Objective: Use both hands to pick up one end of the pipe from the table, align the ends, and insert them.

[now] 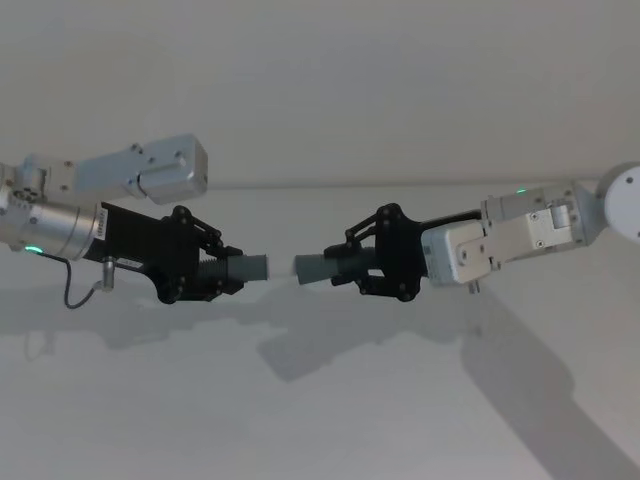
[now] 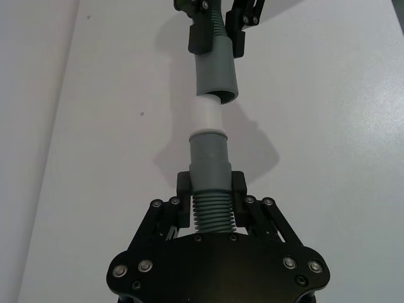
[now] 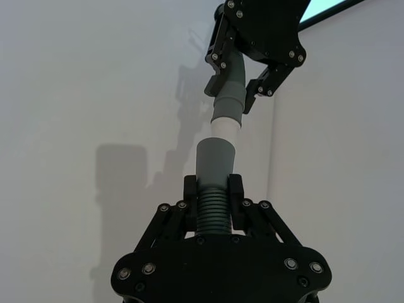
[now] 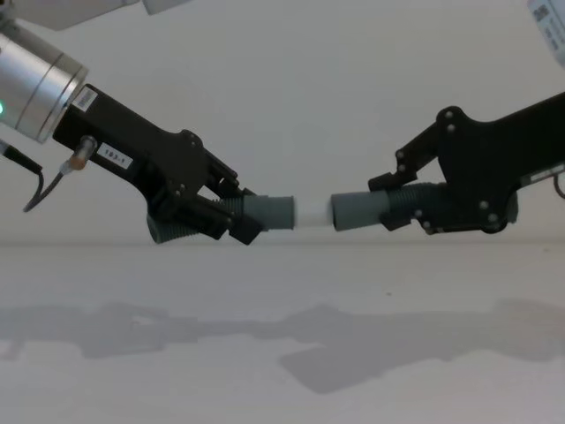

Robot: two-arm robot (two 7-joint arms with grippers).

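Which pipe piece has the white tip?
The pipe piece held by the left gripper. It ends in a narrow white stub; the other piece, in the right gripper, ends in an open grey mouth.

a: left gripper reaches in from the left, held in the air, fingers clamped on the white-tipped piece.
b: and the right gripper comes in from the right at the same height, fingers pinched on the open-mouthed piece.
a: they're head-on, those two, with the fingertips well apart. the left's silver wrist shows a green light, arm slanting down.
b: the right wrist tilts up a touch toward the shoulder. from the chest view, the left arm slopes down toward its fingertips.
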